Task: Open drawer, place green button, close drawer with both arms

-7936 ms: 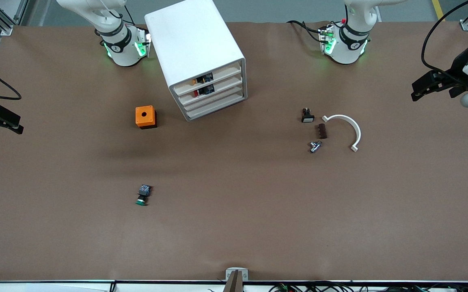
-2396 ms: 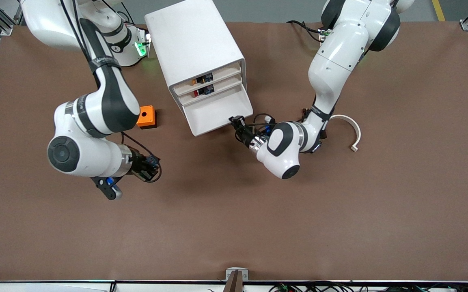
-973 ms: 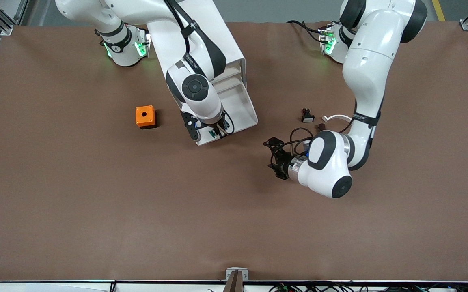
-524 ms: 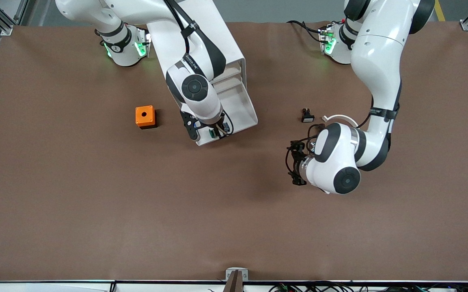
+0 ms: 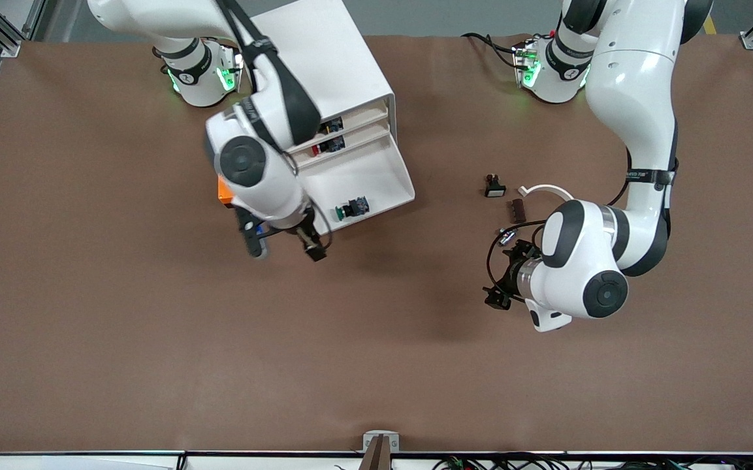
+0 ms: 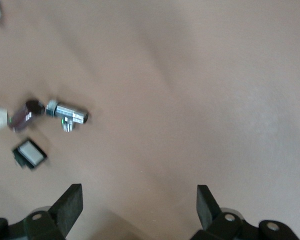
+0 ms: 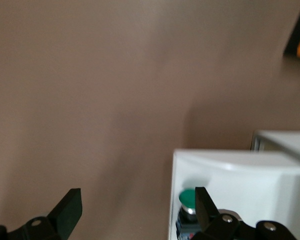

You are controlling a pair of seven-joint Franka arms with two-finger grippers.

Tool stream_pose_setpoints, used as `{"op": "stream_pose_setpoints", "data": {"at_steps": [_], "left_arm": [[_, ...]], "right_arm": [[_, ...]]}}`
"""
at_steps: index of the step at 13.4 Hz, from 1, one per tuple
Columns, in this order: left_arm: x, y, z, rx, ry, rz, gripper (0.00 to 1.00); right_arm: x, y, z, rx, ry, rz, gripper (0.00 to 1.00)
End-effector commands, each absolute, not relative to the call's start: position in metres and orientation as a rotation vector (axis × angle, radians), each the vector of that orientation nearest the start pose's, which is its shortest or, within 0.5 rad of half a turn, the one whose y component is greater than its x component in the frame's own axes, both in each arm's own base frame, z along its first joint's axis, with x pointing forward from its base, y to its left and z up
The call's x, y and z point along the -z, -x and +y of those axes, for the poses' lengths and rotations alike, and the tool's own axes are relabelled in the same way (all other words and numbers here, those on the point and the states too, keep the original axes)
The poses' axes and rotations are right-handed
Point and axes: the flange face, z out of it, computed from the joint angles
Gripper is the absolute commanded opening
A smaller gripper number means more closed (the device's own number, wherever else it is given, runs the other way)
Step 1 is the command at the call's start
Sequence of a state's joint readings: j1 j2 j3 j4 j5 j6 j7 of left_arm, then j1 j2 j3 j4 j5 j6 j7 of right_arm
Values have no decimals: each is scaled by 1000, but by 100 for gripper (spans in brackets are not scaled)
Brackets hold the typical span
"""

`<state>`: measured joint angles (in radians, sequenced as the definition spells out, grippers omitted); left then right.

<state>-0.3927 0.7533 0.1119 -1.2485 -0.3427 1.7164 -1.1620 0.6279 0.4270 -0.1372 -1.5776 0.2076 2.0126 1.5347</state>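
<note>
The white cabinet (image 5: 314, 72) stands between the arms' bases. Its third drawer (image 5: 363, 173) is pulled out. The green-capped button (image 5: 351, 209) lies on its side in the drawer, near the front edge. It also shows in the right wrist view (image 7: 190, 199), inside the drawer's rim (image 7: 215, 161). My right gripper (image 5: 285, 250) is open and empty, over the table just off the drawer's front corner; in its own view (image 7: 137, 210) it is beside the rim. My left gripper (image 5: 501, 279) is open and empty over bare table (image 6: 138, 210), away from the drawer.
The orange box (image 5: 222, 191) peeks out under the right arm, beside the cabinet. Toward the left arm's end lie a black button with a white cap (image 5: 495, 188), a brown piece (image 5: 518, 210), a metal fitting (image 5: 507, 235) and a curved white part (image 5: 549, 190).
The right gripper has let go of the button, which now lies in the drawer, and has drawn back off the drawer. The left gripper has moved farther from the drawer.
</note>
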Motion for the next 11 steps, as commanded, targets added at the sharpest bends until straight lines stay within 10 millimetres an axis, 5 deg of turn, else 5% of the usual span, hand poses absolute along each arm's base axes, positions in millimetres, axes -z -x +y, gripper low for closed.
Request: {"op": "stream_pose_setpoints", "data": {"at_steps": [1,3,5,6,9,11], "left_arm": [[-303,-670,-257,-463,2845,-1205,100],[-294,-659,-284,-436,2923,-946,100],[-290,-642,-322,-379,2990,-666,100],[-283,-634,-337,-392,3001,-611,100],[-259,-579,-431,-380,3085,-416,100],[-251,-561,-453,-369,3098,-367,100]], "right_arm": [[-429,-615,283,-126,2668,1458,100],[-452,-624,233,-100,2836,1091,100],[-469,-634,166,-113,2867,1011,100],[-478,-636,139,-108,2894,907,100],[-505,-636,66,-64,2930,701,100],[-530,-627,35,-34,2951,564,100]]}}
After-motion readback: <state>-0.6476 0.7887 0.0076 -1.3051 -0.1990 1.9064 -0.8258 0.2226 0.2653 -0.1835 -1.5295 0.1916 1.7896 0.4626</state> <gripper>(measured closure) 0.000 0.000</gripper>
